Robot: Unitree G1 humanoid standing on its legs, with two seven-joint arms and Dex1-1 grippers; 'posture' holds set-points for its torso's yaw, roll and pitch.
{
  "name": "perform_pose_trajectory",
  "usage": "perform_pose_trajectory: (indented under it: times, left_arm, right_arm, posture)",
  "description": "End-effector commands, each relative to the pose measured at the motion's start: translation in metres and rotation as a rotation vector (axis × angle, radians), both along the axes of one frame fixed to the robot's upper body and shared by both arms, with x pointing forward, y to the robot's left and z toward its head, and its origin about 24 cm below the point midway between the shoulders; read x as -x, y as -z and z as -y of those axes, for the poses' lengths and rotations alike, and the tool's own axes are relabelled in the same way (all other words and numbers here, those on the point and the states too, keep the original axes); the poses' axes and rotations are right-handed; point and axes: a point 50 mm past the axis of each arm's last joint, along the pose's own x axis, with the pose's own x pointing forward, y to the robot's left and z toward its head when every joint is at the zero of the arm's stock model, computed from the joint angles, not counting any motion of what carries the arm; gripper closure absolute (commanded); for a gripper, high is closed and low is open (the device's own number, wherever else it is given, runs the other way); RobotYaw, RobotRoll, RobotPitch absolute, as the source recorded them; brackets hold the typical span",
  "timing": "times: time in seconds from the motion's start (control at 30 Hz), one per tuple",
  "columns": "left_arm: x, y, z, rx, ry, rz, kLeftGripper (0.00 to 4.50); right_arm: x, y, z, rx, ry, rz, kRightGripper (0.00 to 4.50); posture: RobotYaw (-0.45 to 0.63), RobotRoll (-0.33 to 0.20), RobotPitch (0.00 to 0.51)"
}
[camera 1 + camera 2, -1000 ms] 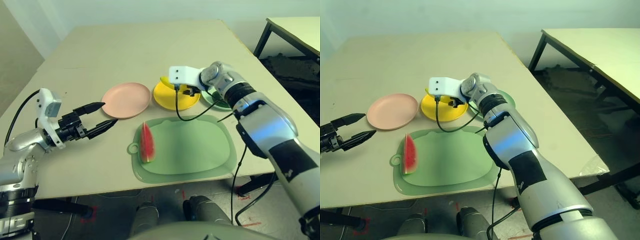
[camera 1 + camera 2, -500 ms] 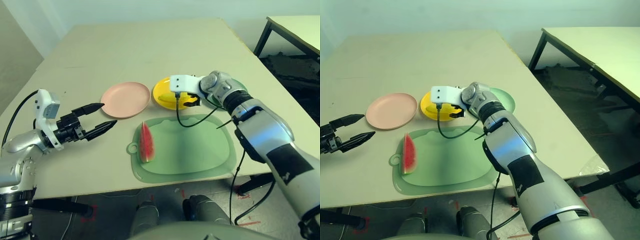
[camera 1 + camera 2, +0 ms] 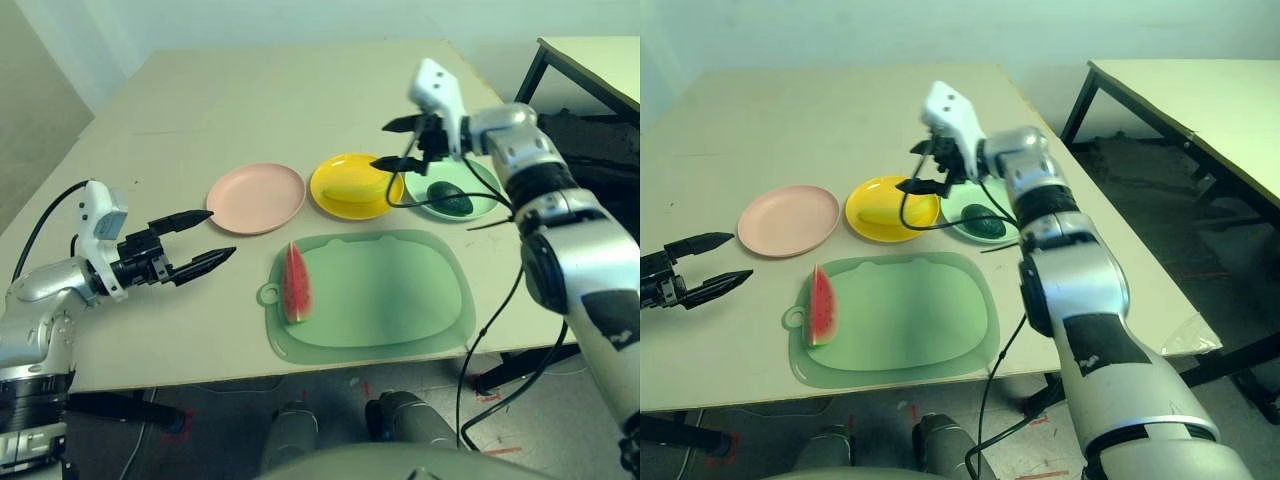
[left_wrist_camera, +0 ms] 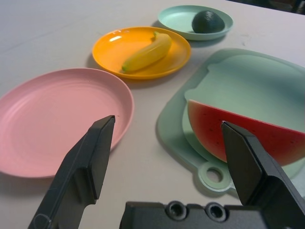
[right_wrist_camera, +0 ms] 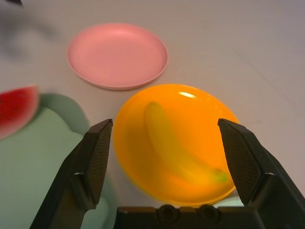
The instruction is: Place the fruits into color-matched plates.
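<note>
1. Left eye view: the banana (image 3: pixel 349 187) is seen lying in the yellow plate (image 3: pixel 330 200), and the avocado (image 3: pixel 450 198) is seen resting in the mint green plate (image 3: pixel 482 205)
2. The pink plate (image 3: pixel 256 198) is shown bare, at the left end of the row of three plates
3. The watermelon wedge (image 3: pixel 295 284) is found on the left part of the pale green cutting mat (image 3: pixel 400 300), near its handle hole, red cut face turned left
4. The right gripper (image 3: pixel 394 142) is held above the yellow plate with its fingers spread wide, and nothing is gripped
5. The left gripper (image 3: pixel 203 238) is held above the table (image 3: pixel 200 110), left of the mat and near the pink plate, fingers parted wide and nothing between them
</note>
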Motion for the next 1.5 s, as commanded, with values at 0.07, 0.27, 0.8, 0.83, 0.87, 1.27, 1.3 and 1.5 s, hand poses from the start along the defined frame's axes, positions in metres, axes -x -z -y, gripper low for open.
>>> perform_pose_trajectory:
  times: [0.07,0.27,0.8,0.83,0.87,1.27,1.3,1.5]
  left_arm:
    - [-0.009,-0.002,0.001,-0.038,0.030,-0.009,0.00]
    - [-0.018,-0.007,0.001,-0.063,0.065,-0.001,0.00]
    - [-0.049,-0.018,0.057,-0.655,0.782,0.203,0.00]
    - [-0.052,-0.018,0.064,-0.659,0.817,0.221,0.00]
    - [-0.055,-0.018,0.070,-0.669,0.856,0.237,0.00]
    - [-0.071,-0.002,0.101,-0.783,1.122,0.225,0.00]
    - [-0.070,0.001,0.102,-0.786,1.140,0.216,0.00]
    - [-0.063,0.018,0.110,-0.774,1.238,0.183,0.00]
  right_arm:
    - [0.035,0.030,0.018,-0.084,-0.090,-0.156,0.04]
    - [0.076,0.070,0.046,-0.268,-0.220,-0.274,0.04]
    - [0.095,0.107,0.065,-0.304,-0.219,-0.280,0.04]
    - [0.094,0.107,0.066,-0.307,-0.207,-0.286,0.04]
    - [0.094,0.107,0.066,-0.309,-0.202,-0.287,0.04]
    - [0.100,0.108,0.063,-0.338,-0.156,-0.273,0.04]
    - [0.101,0.108,0.063,-0.333,-0.151,-0.267,0.04]
    - [0.099,0.107,0.058,-0.331,-0.144,-0.251,0.04]
  posture:
    - [-0.07,0.000,0.048]
    - [-0.08,0.000,0.034]
    - [-0.10,0.000,0.008]
    - [-0.11,0.000,0.007]
    - [-0.12,0.000,0.005]
    - [-0.22,0.000,0.003]
    - [-0.23,0.000,0.003]
    - [-0.25,0.000,0.000]
